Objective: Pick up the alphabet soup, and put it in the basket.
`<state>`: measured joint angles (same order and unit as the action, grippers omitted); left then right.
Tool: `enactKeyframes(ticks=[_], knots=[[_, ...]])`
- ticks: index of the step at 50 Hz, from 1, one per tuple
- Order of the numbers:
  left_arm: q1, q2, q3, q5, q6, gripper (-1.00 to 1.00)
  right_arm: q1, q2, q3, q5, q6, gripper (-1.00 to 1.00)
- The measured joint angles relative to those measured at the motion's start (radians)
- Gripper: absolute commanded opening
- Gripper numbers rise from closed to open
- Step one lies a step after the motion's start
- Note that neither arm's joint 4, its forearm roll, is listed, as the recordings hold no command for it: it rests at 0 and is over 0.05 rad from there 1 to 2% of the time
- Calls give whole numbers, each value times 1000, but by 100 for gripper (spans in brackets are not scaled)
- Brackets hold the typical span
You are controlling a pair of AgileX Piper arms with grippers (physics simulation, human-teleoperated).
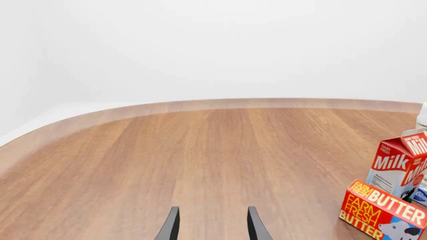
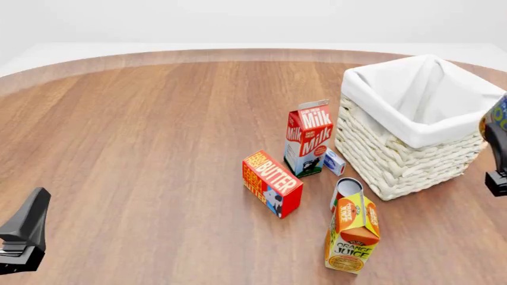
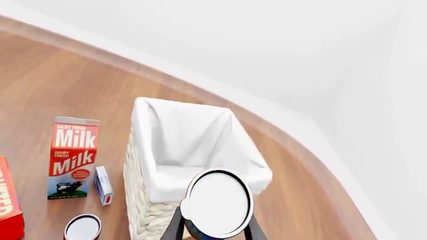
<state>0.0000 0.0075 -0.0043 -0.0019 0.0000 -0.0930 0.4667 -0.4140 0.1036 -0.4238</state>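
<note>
On the round wooden table, white walls behind.

A milk carton stands upright on the wooden worktop. Just beside it lies a small blue-and-white box; in front sit a butter box, a red-and-white can (pale top) and an orange juice carton.

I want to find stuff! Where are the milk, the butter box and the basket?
milk carton (image 2: 307, 139), front view, on its red front face.
butter box (image 2: 272, 179), front view, on its lettered top.
basket (image 2: 396, 157), front view, on its woven front wall.
</note>
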Motion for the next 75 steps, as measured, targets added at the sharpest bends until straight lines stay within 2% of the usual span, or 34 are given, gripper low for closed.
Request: enactKeyframes(ticks=[36,75], knots=[[0,0,0,0,0,100,24,133,-186,18,-5,-100],[0,0,0,0,0,100,64,342,-339,-23,106,-100]])
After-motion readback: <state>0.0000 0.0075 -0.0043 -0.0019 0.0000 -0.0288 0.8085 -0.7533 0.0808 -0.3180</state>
